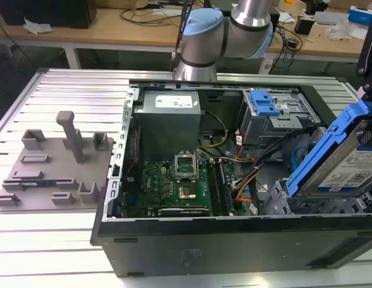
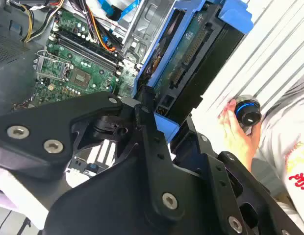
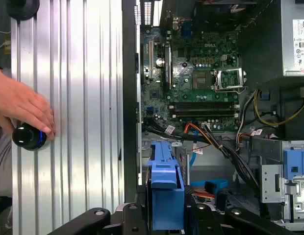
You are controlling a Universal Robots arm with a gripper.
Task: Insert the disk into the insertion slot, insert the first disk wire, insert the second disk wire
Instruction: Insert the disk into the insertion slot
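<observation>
Black linkage of the gripper (image 3: 165, 215) sat closest to the lens in both wrist views. Its fingers (image 2: 144, 122) were pressed in from either side on the bright blue frame of the disk (image 3: 166, 186), pinching it.

In the exterior view the disk hung tilted, its silver labelled face turned up and one end raised, at the corner of the computer case (image 1: 234, 246) on the exterior view's right. It was above the insertion slot (image 1: 321, 204), the grey perforated cage just beneath it. Whether its lower edge touched the cage could not be told.

Behind the slot, toward the far wall of the case, stood the taller grey bay (image 1: 282, 123) with its blue latch (image 1: 263, 103). Loose cables ran from there toward the green motherboard (image 1: 174, 180) on the case floor. The grey power supply (image 1: 168, 123) filled the far corner beside it.

The case lay open on a ribbed aluminium table (image 1: 66, 90). Near the table's edge on the exterior view's left rested a grey fixture plate (image 1: 48, 174), close beside the case.

In the first wrist view a person's hand (image 3: 24, 105) lay on the table just outside the case wall. Its fingertips rested on a round black knob (image 3: 27, 137) with a blue ring.
</observation>
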